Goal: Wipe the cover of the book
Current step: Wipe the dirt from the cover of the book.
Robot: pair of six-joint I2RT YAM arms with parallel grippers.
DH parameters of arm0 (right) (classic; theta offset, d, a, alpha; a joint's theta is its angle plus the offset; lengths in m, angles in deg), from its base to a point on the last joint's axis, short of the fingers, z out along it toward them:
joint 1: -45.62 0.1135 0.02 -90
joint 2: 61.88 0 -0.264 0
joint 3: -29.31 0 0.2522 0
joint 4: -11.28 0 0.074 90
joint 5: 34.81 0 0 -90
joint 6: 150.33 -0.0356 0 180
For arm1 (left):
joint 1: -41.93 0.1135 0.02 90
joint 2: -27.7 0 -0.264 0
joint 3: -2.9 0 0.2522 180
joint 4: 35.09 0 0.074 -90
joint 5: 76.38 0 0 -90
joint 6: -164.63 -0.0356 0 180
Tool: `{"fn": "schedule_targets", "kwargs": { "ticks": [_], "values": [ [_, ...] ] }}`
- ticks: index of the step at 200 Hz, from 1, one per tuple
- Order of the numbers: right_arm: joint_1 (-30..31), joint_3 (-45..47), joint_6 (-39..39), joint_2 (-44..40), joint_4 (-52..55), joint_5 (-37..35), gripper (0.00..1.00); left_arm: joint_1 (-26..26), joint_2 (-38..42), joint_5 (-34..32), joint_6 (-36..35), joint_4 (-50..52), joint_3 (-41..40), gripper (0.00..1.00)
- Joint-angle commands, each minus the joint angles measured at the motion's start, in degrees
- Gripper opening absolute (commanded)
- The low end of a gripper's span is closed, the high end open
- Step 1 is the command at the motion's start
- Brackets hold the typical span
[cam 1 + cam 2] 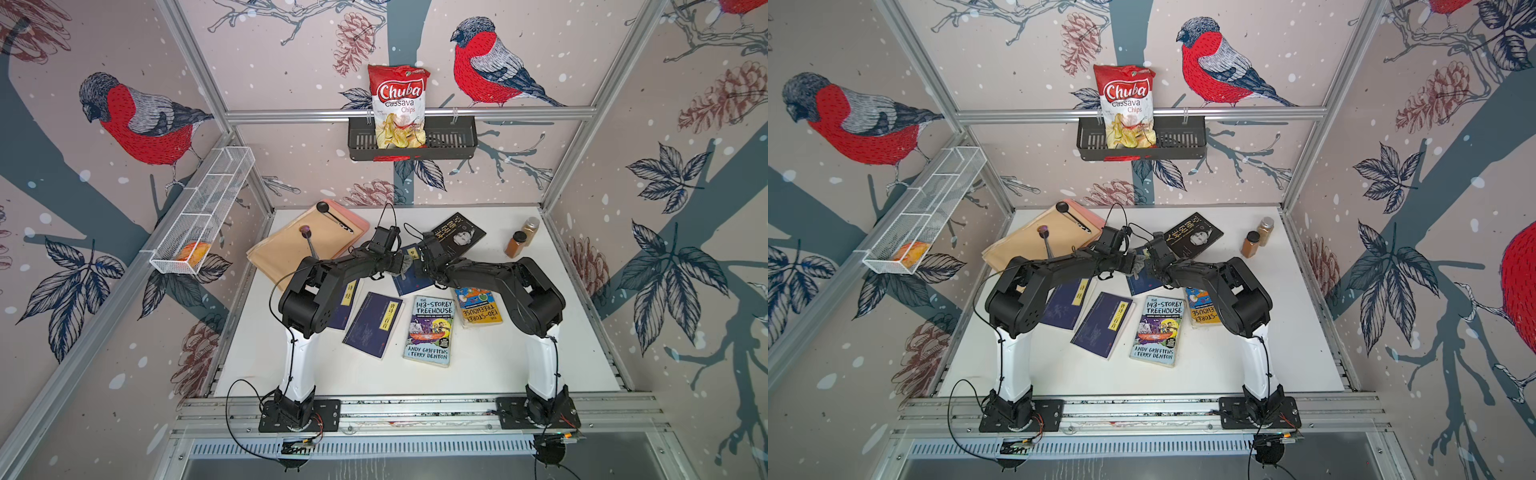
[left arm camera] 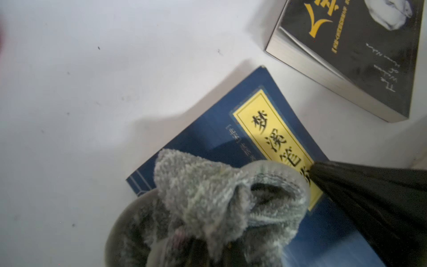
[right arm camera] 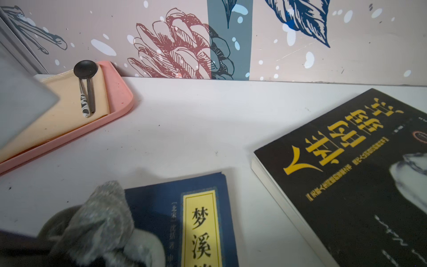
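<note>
Two claws meet mid-table: the left claw [image 1: 394, 266] is clamped on a bunched grey cloth [image 2: 221, 196] resting on the blue book [image 2: 208, 134]; the right claw [image 1: 419, 268], fully closed and empty, rests its tip on that cover. Beyond, a pink tray [image 3: 122, 104] holds beige folders [image 3: 64, 108] and a black spoon [image 3: 85, 69]; a black wall basket [image 1: 453, 141] holds a chip bag [image 1: 399, 104]. The book lies flat, dark blue with a yellow title strip [image 2: 272, 138].

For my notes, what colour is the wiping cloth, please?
The cloth is grey; left wrist view.
</note>
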Motion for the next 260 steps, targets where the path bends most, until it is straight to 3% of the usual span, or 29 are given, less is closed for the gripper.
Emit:
{"fn": "schedule_targets", "kwargs": {
  "ticks": [1, 31, 93, 148, 155, 170, 197, 260],
  "values": [
    [-0.2, 1.3, -0.9, 1.6, 10.2, 3.0, 0.02, -0.6, 1.1, 4.4, 3.3, 5.7, -3.1, 0.0],
    [-0.4, 2.1, -1.2, 1.5, 9.6, 3.3, 0.02, -0.3, 1.1, 3.3, 5.0, 6.3, -4.3, 0.0],
    [-0.8, 2.7, -1.4, 1.7, 9.6, 3.8, 0.01, 4.5, -5.4, -2.3, 3.2, 12.6, 9.2, 0.0],
    [-1.1, 2.5, -1.4, 1.7, 9.7, 4.3, 0.02, 5.4, -5.9, -2.8, 0.2, 13.2, 12.5, 0.0],
    [-1.1, 2.5, -1.5, 1.4, 9.7, 4.2, 0.05, 5.4, -6.1, -2.3, 0.2, 13.0, 12.9, 0.0],
    [-1.0, 3.1, -1.5, 0.1, 9.7, 3.5, 0.21, 5.4, -6.9, -1.3, 0.3, 13.2, 13.7, 0.0],
    [-1.3, 3.7, -0.9, -1.9, 10.2, 2.2, 0.35, 5.2, -7.6, -0.5, 0.4, 13.0, 14.2, 0.0],
    [-1.6, 3.6, -0.5, -2.8, 12.0, 0.7, 0.41, 5.2, -9.1, -0.4, -0.7, 13.0, 15.7, 0.0]
  ]
}}
